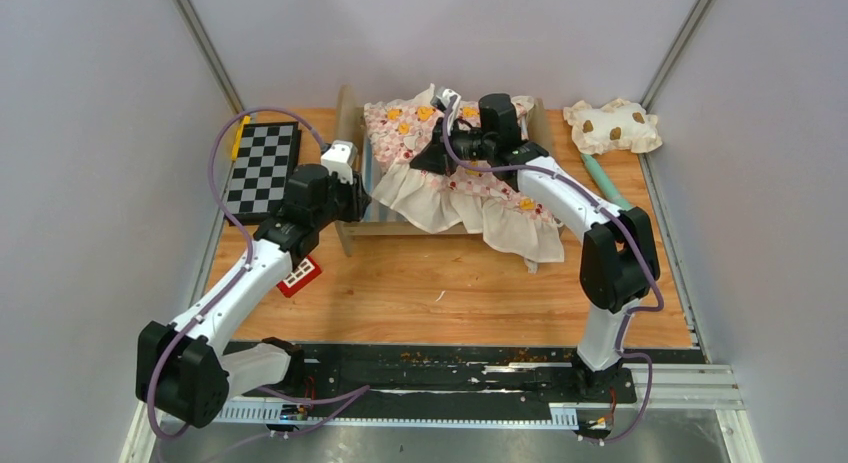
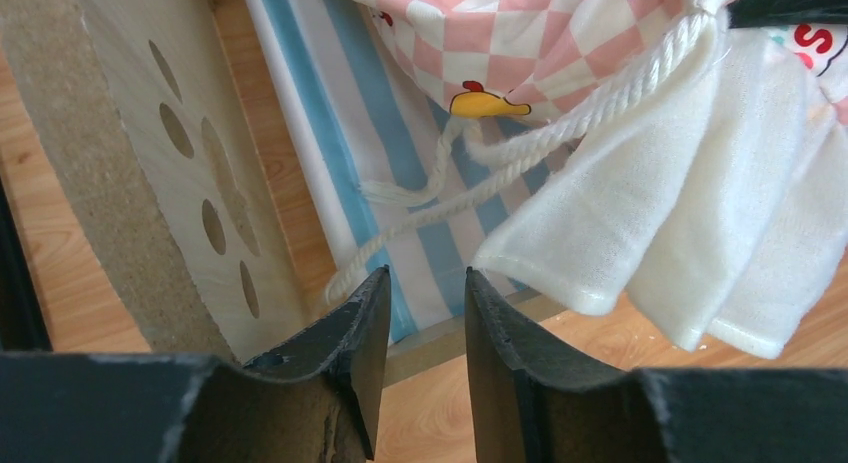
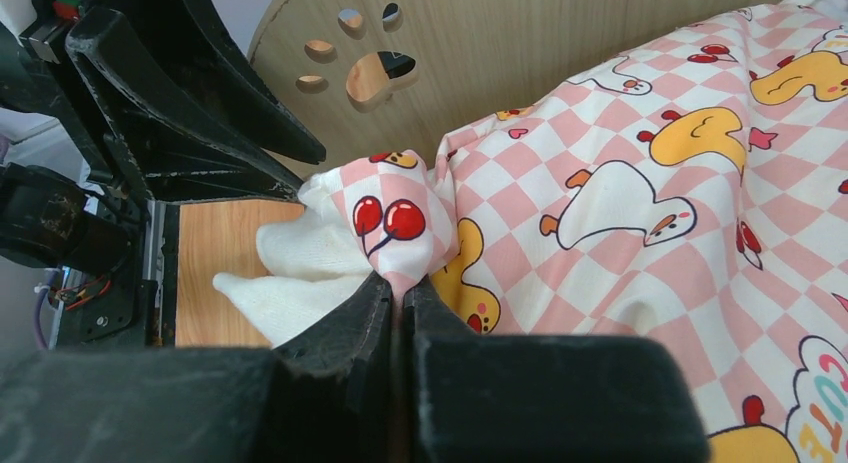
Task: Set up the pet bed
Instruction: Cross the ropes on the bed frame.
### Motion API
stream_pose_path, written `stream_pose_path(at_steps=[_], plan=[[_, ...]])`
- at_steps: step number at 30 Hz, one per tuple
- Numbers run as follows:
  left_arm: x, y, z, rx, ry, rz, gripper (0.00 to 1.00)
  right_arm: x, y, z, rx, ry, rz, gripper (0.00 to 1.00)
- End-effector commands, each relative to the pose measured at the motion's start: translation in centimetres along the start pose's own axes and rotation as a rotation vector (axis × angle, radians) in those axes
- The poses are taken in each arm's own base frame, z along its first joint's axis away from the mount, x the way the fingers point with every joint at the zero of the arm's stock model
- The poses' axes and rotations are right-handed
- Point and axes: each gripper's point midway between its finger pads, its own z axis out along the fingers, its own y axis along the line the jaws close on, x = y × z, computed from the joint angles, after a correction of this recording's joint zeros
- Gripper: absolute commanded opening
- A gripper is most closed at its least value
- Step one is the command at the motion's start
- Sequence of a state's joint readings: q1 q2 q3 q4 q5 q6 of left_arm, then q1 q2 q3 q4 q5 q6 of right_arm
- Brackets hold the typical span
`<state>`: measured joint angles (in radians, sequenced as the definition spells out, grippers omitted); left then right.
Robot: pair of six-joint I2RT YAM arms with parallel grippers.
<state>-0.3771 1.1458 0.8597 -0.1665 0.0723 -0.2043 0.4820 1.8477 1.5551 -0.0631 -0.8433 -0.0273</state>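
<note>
1. Firmly, my right gripper (image 3: 400, 288) pinched the cushion (image 3: 640, 183) corner; the pet bed (image 2: 340, 153) lay beneath it.
2. My left gripper (image 2: 428, 313) stood open, empty, the bed's rail just ahead.
3. Cushion's cord seemed soft, light: grip it.

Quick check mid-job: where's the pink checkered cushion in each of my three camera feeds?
Top external: pink checkered cushion at centre-back, draped over the pet bed.
Left wrist: upper right, white ruffle hanging down.
Right wrist: fills the right side, a corner pinched in the right gripper.
Shared landmark: the paw-print headboard, bed's left end from above, left in left wrist, top centre in right wrist.
</note>
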Motion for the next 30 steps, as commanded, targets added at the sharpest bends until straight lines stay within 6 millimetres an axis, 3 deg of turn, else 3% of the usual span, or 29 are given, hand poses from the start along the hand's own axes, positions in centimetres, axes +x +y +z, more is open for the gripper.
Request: stream_pose_path(at_steps=[1, 8, 12, 15, 21, 26, 30], plan=[[-2.2, -0.9, 0.7, 0.031, -0.087, 0.011, 0.42, -2.6, 0.3, -0.6, -0.042, -0.057, -0.039, 0.06], [-1.2, -3.1, 2.7, 0.076, -0.049, 0.098, 0.52, -2.6, 0.4, -0.5, -0.051, -0.055, -0.006, 0.06], [-0.4, -2.8, 3.7, 0.038, -0.039, 0.129, 0.55, -2.5, 0.5, -0.6, -0.052, -0.048, -0.006, 0.06], [-0.9, -2.0, 4.2, -0.012, -0.071, 0.133, 0.54, -2.6, 0.5, -0.7, -0.053, -0.048, -0.009, 0.06], [-1.5, -0.3, 3.7, -0.108, -0.072, 0.153, 0.20, -2.7, 0.4, -0.9, -0.046, -0.048, -0.010, 0.06], [-1.4, 0.0, 3.5, -0.124, -0.073, 0.157, 0.06, -2.6, 0.2, -1.0, -0.042, -0.048, -0.007, 0.06], [-1.2, 0.0, 3.2, -0.121, -0.060, 0.163, 0.00, -2.7, 0.1, -1.2, -0.040, -0.050, -0.005, 0.05]])
